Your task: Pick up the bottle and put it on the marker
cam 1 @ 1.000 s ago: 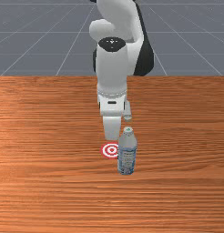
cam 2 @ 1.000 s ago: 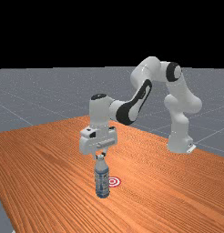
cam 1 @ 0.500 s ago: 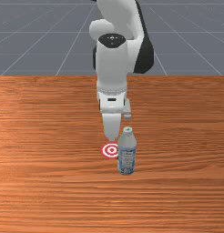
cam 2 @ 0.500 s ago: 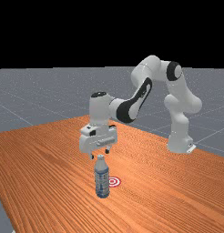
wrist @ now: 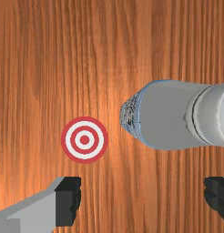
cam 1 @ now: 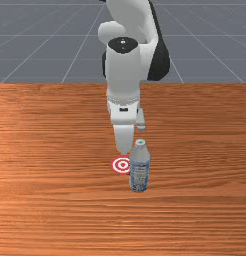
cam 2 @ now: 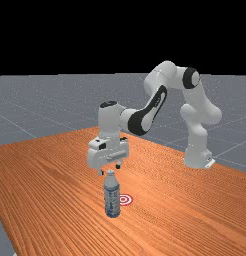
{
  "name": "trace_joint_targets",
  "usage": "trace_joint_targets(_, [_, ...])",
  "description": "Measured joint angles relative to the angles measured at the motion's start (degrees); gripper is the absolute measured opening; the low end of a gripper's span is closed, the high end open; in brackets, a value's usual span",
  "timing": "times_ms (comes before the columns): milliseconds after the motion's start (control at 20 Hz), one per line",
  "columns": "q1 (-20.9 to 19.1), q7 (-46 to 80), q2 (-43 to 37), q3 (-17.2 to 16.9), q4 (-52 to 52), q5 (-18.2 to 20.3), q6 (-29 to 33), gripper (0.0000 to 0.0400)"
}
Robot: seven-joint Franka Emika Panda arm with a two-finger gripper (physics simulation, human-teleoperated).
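Beyond the flat, orange-brown grained wood table (cam 2: 55,185) lies a grey floor with pale lines (cam 2: 50,102). Above is plain black background (cam 2: 70,37).

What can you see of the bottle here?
The bottle stands upright on the table, beside the marker and not on it. It looks like plastic, with a pale cap, a narrow neck, grey sloping shoulders and a blue-and-white label with small print. The open gripper is above, not holding it.

Simulated robot lab | mounted arm (cam 2: 197,142) | wooden table (cam 2: 45,180) | gridded grey floor (cam 2: 35,102) | black backdrop (cam 2: 120,35)
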Motion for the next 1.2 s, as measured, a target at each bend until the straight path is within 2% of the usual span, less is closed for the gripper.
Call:
trace_joint_targets(300, [0.2, 0.3, -1.3, -0.2, -1.3, -0.4, 1.3, 0.0400])
trace_joint_targets(350, [0.2, 0.3, -3.3, -0.2, -5.2, -0.4, 7.3, 0.0400])
trace_joint_targets(550, [0.2, 0.3, -4.6, -0.2, -3.5, -0.4, 3.3, 0.0400])
trace_joint_targets(600, [0.2, 0.3, -2.9, -0.2, 0.6, -0.4, -2.9, 0.0400])
trace_joint_targets(800, [0.2, 0.3, -2.8, -0.2, 0.6, -0.4, -2.4, 0.0400])
trace_joint_targets(1100, [0.2, 0.3, 0.1, -0.2, 5.5, -0.4, -5.8, 0.0400])
trace_joint_targets(1200, [0.2, 0.3, -0.2, -0.2, 4.3, -0.4, -4.1, 0.0400])
